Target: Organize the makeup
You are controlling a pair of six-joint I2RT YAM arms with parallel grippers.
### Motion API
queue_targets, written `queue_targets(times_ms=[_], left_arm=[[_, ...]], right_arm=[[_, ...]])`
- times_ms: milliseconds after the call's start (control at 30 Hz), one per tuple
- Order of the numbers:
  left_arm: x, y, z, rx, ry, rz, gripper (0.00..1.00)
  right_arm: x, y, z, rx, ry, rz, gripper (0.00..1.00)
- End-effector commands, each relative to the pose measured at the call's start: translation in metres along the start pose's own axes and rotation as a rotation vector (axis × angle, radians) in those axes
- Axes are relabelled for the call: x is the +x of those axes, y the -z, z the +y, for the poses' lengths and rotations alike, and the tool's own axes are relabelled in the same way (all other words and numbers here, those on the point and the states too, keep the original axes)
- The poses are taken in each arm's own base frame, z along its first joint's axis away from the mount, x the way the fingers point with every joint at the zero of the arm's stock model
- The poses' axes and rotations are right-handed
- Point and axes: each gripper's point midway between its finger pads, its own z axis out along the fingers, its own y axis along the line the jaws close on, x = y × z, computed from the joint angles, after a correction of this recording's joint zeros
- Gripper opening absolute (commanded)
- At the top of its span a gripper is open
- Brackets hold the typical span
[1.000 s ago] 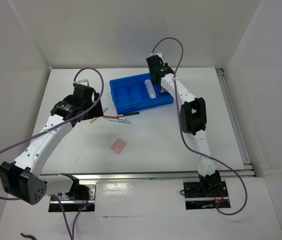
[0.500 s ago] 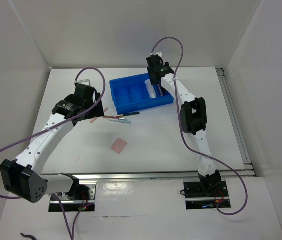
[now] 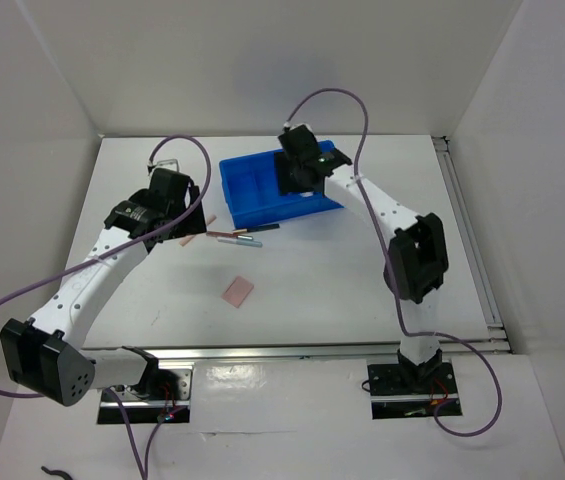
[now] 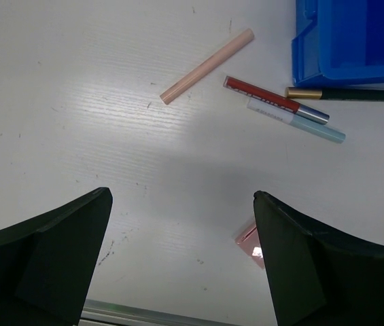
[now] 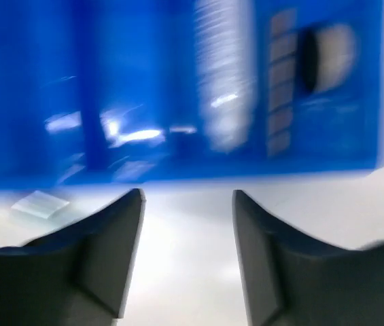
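1. Makeup in two lots: slim round sticks and a flat pink square [image 3: 238, 291] loose on the matte white table [image 3: 342, 270], the rest inside the glossy blue plastic tray [image 3: 252, 185].
2. Just left of the tray: pale pink stick [image 4: 207, 65], red pencil [image 4: 266, 102], light blue pencil [image 4: 300, 124], gold-capped dark pencil [image 4: 344, 94] beside the tray wall.
3. Inside the tray, blurred, side by side: ribbed clear-white tube [image 5: 222, 88], long brown palette [image 5: 280, 88], round beige compact [image 5: 331, 58].
4. Left gripper [image 4: 181, 204]: above the table, jaws wide, empty.
5. Right gripper [image 5: 186, 204]: moving well above the tray, jaws parted, holding nothing.
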Motion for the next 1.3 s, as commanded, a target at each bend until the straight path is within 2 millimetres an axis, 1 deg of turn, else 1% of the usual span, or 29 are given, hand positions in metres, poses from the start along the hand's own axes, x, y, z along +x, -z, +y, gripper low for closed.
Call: queue_targets(times_ms=[0,33,67,100,133,167,233,267,300,367,400,467,533,567,600,667,733,800,900,967,1000,1033,1067,1100,1133,1167,1200,1233,1267], left_arm=[[-0.008,0.011,0.010,-0.047,0.035,-0.039,1.00],[-0.010,0.013,0.015,-0.071,0.048,-0.045,1.00],[-0.012,0.016,0.014,-0.070,0.065,-0.047,1.00],[-0.011,0.019,0.018,-0.089,0.082,-0.040,1.00],[-0.014,0.024,0.018,-0.083,0.102,-0.052,1.00],[-0.014,0.024,0.020,-0.097,0.110,-0.051,1.00],[-0.014,0.031,0.024,-0.110,0.149,-0.057,1.00],[-0.016,0.033,0.028,-0.131,0.165,-0.064,1.00],[-0.019,0.040,0.034,-0.148,0.207,-0.092,1.00],[-0.021,0.047,0.040,-0.159,0.225,-0.116,1.00],[-0.024,0.051,0.042,-0.161,0.243,-0.135,1.00],[-0.029,0.059,0.044,-0.136,0.252,-0.174,1.00],[-0.029,0.060,0.044,-0.133,0.247,-0.181,1.00],[-0.030,0.062,0.045,-0.128,0.252,-0.188,1.00],[-0.029,0.062,0.043,-0.120,0.251,-0.183,1.00],[-0.029,0.062,0.044,-0.121,0.241,-0.182,1.00],[-0.027,0.060,0.041,-0.116,0.236,-0.170,1.00],[-0.027,0.060,0.042,-0.117,0.227,-0.169,1.00],[-0.025,0.061,0.043,-0.117,0.218,-0.170,1.00],[-0.026,0.064,0.045,-0.113,0.214,-0.178,1.00],[-0.025,0.062,0.044,-0.112,0.215,-0.179,1.00],[-0.025,0.061,0.044,-0.112,0.215,-0.179,1.00],[-0.026,0.064,0.045,-0.108,0.210,-0.187,1.00],[-0.028,0.064,0.044,-0.104,0.214,-0.194,1.00],[-0.025,0.062,0.045,-0.108,0.210,-0.187,1.00],[-0.026,0.062,0.046,-0.116,0.211,-0.191,1.00],[-0.026,0.062,0.047,-0.117,0.202,-0.191,1.00],[-0.026,0.062,0.047,-0.117,0.202,-0.191,1.00],[-0.026,0.062,0.047,-0.117,0.202,-0.191,1.00]], right_arm=[[0.026,0.088,0.104,-0.324,-0.030,0.011,0.69],[0.055,0.092,0.116,-0.339,-0.002,0.070,0.75],[0.074,0.097,0.127,-0.338,-0.007,0.112,0.85],[0.096,0.110,0.148,-0.365,0.028,0.147,0.87],[0.115,0.113,0.156,-0.376,0.042,0.183,0.89],[0.130,0.113,0.166,-0.385,0.048,0.216,0.89],[0.157,0.124,0.190,-0.424,0.059,0.271,0.93],[0.171,0.118,0.195,-0.415,0.061,0.298,0.94],[0.182,0.118,0.199,-0.414,0.039,0.332,0.95],[0.198,0.113,0.203,-0.411,-0.009,0.394,0.95],[0.201,0.116,0.206,-0.417,-0.001,0.395,0.95],[0.209,0.117,0.210,-0.425,-0.057,0.433,0.95],[0.218,0.112,0.213,-0.406,-0.118,0.470,0.95],[0.228,0.107,0.212,-0.385,-0.126,0.505,0.95],[0.232,0.106,0.213,-0.381,-0.140,0.522,0.95],[0.232,0.106,0.218,-0.379,-0.176,0.537,0.95],[0.240,0.099,0.221,-0.368,-0.193,0.558,0.95],[0.242,0.094,0.226,-0.363,-0.199,0.575,0.95],[0.249,0.085,0.226,-0.326,-0.197,0.597,0.95],[0.248,0.080,0.229,-0.322,-0.197,0.588,0.95],[0.253,0.074,0.230,-0.312,-0.194,0.597,0.95],[0.250,0.073,0.234,-0.314,-0.195,0.595,0.95],[0.250,0.068,0.231,-0.289,-0.189,0.589,0.95],[0.254,0.068,0.234,-0.279,-0.176,0.590,0.94],[0.253,0.063,0.235,-0.254,-0.168,0.590,0.94],[0.250,0.056,0.231,-0.219,-0.152,0.565,0.94],[0.252,0.055,0.232,-0.198,-0.134,0.558,0.92],[0.257,0.052,0.231,-0.152,-0.107,0.567,0.91],[0.256,0.048,0.227,-0.122,-0.097,0.557,0.91]])
